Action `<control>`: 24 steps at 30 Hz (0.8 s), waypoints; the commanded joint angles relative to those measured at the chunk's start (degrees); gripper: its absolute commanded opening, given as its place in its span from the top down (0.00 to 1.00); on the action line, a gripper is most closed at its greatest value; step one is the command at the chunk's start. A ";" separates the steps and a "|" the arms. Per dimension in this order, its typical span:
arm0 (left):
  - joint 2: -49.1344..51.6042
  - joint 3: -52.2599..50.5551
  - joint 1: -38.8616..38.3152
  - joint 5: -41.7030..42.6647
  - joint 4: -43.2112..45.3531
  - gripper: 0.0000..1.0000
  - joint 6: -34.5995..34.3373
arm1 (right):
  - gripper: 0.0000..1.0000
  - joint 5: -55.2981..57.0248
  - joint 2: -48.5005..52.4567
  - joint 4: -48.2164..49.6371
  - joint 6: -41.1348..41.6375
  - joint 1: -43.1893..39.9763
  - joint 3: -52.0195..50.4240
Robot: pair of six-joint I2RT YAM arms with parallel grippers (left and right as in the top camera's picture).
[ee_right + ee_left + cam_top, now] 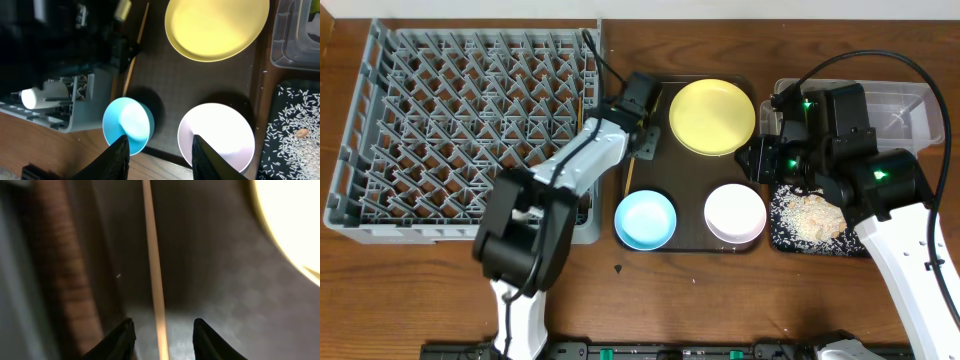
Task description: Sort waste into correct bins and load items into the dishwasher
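One wooden chopstick (156, 280) lies on the dark brown tray (225, 285), running lengthwise between the fingers of my left gripper (162, 339). The jaws are open, with a gap on each side of the stick. Overhead, this gripper (642, 146) hovers at the tray's left edge beside the dishwasher rack (460, 120). On the tray sit the yellow plate (712, 116), the blue bowl (645, 219) and the white bowl (735, 213). My right gripper (162, 157) hangs open and empty high over the two bowls. Rice crumbs (808, 218) lie in the black bin (782, 238).
The clear tub (910, 108) stands behind the black bin at the far right. A thin wooden stick (583, 100) stands at the rack's right edge. The right arm's body (840, 150) hangs over the bins. Bare wooden table (720, 300) lies in front.
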 commanded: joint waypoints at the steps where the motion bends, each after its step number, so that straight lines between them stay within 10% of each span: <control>1: 2.10 -0.33 0.15 -0.46 0.90 0.61 0.76 | 0.62 -0.04 -0.07 -0.13 -0.74 0.44 0.42; 5: 4.33 -0.33 0.15 -0.28 0.70 0.62 0.76 | 0.61 0.00 -0.07 -0.09 -0.76 0.42 0.42; 11: 3.32 -0.09 0.15 3.67 -0.85 0.92 0.74 | 0.61 -0.02 -0.07 -0.07 -0.76 0.42 0.42; 24: -16.68 1.09 1.36 2.47 -5.97 0.92 0.76 | 0.62 0.17 -0.07 -0.09 -0.74 0.42 0.42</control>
